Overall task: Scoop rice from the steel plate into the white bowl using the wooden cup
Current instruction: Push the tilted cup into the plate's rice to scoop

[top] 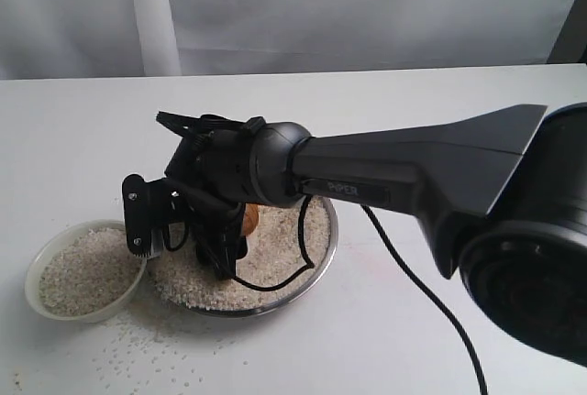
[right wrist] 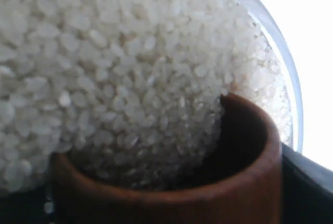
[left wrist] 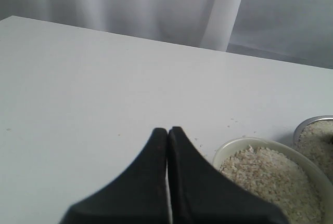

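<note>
Nearest lens: bulky black right arm (top: 514,230), filling near-right corner of exterior view, stretched leftward over white worktop (top: 440,102) to steel plate (top: 327,250). Black cable (top: 417,290) trailing from arm down across worktop on near right; another loop hanging over plate.

Right hand (top: 237,235) down inside plate, clamped on wooden cup (top: 249,220); only a sliver of reddish-brown wood peeking out in exterior view. Right wrist view, close up: cup (right wrist: 244,182) tipped over, mouth pushed into rice (right wrist: 130,78), grains heaped at and inside mouth, dark inner wall showing on one side. Black finger (right wrist: 307,182) pressed against cup's outer wall. Shiny plate rim (right wrist: 289,89) just beyond rice heap.

Plate around centre of worktop, toward near side, covered with rice (top: 280,262) almost to rim. White bowl (top: 35,271) just left of plate, rims touching or nearly so, cannot tell which. Bowl upright, well filled with rice (top: 83,271). Loose grains (top: 156,349) scattered on worktop on near side of bowl and plate.

Left hand (left wrist: 167,133) seen only in left wrist view: jaws closed flush together, nothing between. Bare worktop ahead of it, bowl (left wrist: 229,148) close beside; no contact with worktop. Plate edge (left wrist: 312,121) just past bowl in same view. White curtain (top: 275,10) behind far edge of worktop.
</note>
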Action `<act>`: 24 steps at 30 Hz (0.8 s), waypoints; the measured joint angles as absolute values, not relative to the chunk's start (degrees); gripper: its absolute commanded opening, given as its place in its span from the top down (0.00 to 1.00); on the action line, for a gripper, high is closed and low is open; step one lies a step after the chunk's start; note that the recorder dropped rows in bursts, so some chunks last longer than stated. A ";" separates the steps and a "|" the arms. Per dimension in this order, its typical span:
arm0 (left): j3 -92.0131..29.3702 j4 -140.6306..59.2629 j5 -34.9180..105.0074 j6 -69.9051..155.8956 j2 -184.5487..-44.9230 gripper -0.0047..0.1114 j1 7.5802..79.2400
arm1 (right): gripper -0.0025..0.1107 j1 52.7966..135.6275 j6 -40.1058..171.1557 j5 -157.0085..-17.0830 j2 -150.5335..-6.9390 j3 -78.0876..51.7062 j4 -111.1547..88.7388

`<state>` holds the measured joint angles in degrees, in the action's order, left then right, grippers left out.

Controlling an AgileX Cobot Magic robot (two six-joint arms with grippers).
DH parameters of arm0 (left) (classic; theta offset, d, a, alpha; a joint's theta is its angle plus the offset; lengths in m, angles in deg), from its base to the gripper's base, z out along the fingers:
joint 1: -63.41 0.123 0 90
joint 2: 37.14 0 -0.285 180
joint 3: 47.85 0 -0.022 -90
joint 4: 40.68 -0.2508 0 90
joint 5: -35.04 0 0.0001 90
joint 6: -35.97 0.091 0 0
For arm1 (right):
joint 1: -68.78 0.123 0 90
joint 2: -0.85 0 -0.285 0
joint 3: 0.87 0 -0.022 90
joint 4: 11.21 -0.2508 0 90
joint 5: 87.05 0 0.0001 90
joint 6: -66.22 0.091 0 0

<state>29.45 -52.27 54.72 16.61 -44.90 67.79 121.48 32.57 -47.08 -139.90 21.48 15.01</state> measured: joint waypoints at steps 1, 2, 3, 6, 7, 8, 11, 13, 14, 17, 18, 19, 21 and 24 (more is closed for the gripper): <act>29.45 -52.27 54.72 16.61 -44.90 0.96 67.79 | 0.98 121.37 32.57 -47.17 -139.78 21.48 14.26; 29.45 -52.27 54.72 16.61 -44.90 0.96 67.79 | 0.98 121.25 32.68 -47.17 -139.78 21.48 13.67; 29.45 -52.27 54.72 16.61 -44.90 0.96 67.79 | 0.98 121.25 32.68 -47.42 -139.78 21.48 13.18; 29.45 -52.27 54.72 16.61 -44.90 0.96 67.79 | 0.98 121.14 32.81 -47.79 -139.78 21.48 11.96; 29.45 -52.27 54.72 16.61 -44.90 0.96 67.79 | 0.98 121.14 32.93 -47.88 -139.78 21.48 11.68; 29.45 -52.27 54.72 16.61 -44.90 0.96 67.79 | 0.98 121.14 33.19 -48.02 -139.78 21.48 11.51; 29.45 -52.27 54.72 16.61 -44.90 0.96 67.79 | 0.98 121.14 33.66 -48.32 -139.78 21.48 10.87; 29.45 -52.27 54.72 16.61 -44.90 0.96 67.79 | 0.98 121.14 33.88 -48.46 -139.67 21.48 10.31; 29.45 -52.27 54.72 16.61 -44.90 0.96 67.79 | 0.98 121.14 33.88 -48.60 -139.58 21.48 9.99; 29.45 -52.27 54.72 16.61 -44.90 0.96 67.79 | 0.98 121.01 34.00 -49.89 -139.22 21.48 7.94; 29.45 -52.27 54.72 16.61 -44.90 0.96 67.79 | 0.98 120.93 34.08 -50.27 -139.05 21.48 7.12; 29.45 -52.27 54.72 16.61 -44.90 0.96 67.79 | 0.98 120.78 34.08 -50.61 -138.72 21.48 6.02; 29.45 -52.27 54.72 16.61 -44.90 0.96 67.79 | 0.98 120.43 34.08 -51.30 -138.11 21.48 4.18; 29.45 -52.27 54.72 16.61 -44.90 0.96 67.79 | 0.98 119.19 33.88 -51.63 -138.00 21.48 0.70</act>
<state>29.45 -52.27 54.72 16.61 -44.90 67.79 119.19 33.88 -51.63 -138.00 21.48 0.70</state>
